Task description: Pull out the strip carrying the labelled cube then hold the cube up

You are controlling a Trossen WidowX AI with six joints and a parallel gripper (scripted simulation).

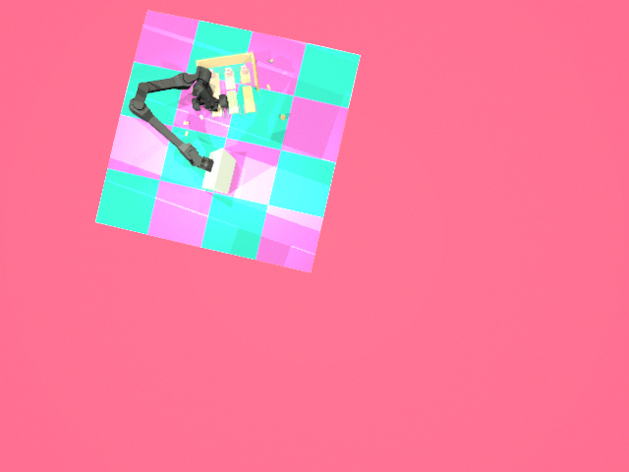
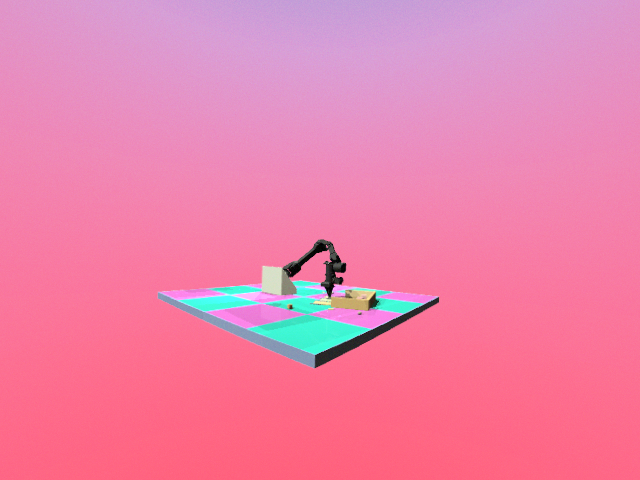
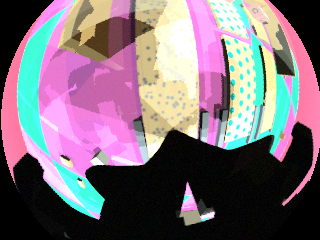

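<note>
Pink surrounds the checkered bench [image 1: 314,124] [image 2: 289,325]. Near 1 edge, a yellow walled tray [image 1: 224,60] [image 2: 351,302] holds pink cubes [image 1: 228,71] [image 3: 256,12] on 3 strips. The fingers [image 1: 215,106] [image 2: 329,296], closed on nothing, hang over the grey-dotted strip [image 1: 216,86] [image 3: 167,97], unbroken where visible; which cube is the labelled 1, I cannot tell.

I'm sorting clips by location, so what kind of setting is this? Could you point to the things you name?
Probably a robot test bench: a black arm [image 1: 165,128] [image 2: 308,254] on a checkered platform [image 1: 314,127] [image 2: 310,330], a three-sided wooden tray [image 1: 225,60] [image 2: 347,301], and patterned strips [image 1: 232,102] [image 3: 240,75].
</note>
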